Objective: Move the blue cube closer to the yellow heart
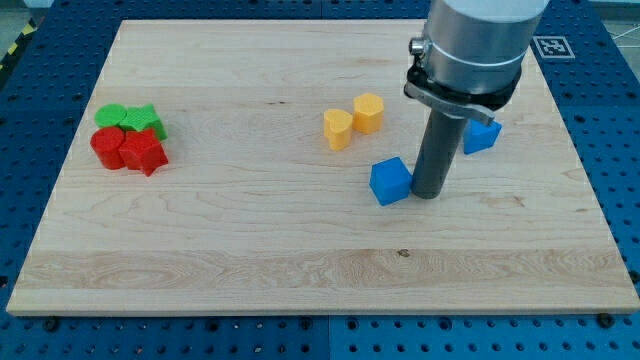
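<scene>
The blue cube (390, 181) lies on the wooden board right of centre. The yellow heart (338, 129) lies up and to the left of it, with a gap between them. A yellow hexagonal block (368, 113) sits just right of the heart. My tip (429, 194) rests on the board right beside the blue cube's right side, touching or nearly touching it. The dark rod rises from there to the grey arm housing (474, 45) at the view's top.
A second blue block (482, 135) lies right of the rod, partly hidden by it. At the view's left is a cluster: two green blocks (128, 118) above two red blocks (128, 150). The board's edges (320, 310) border a blue perforated table.
</scene>
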You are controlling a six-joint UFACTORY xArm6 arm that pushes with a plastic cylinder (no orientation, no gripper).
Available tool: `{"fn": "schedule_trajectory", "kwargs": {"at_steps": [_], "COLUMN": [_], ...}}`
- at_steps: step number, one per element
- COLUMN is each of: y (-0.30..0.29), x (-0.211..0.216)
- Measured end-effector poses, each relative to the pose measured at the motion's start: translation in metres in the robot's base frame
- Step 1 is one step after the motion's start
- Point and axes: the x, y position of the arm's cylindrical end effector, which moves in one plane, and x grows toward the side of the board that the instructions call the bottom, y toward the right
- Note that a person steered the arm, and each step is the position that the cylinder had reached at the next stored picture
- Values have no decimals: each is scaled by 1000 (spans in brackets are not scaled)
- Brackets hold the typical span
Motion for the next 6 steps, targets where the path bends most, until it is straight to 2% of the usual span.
{"fn": "schedule_trajectory", "kwargs": {"at_steps": [3, 5, 6], "y": [-68, -90, -90], "x": [3, -3, 20]}}
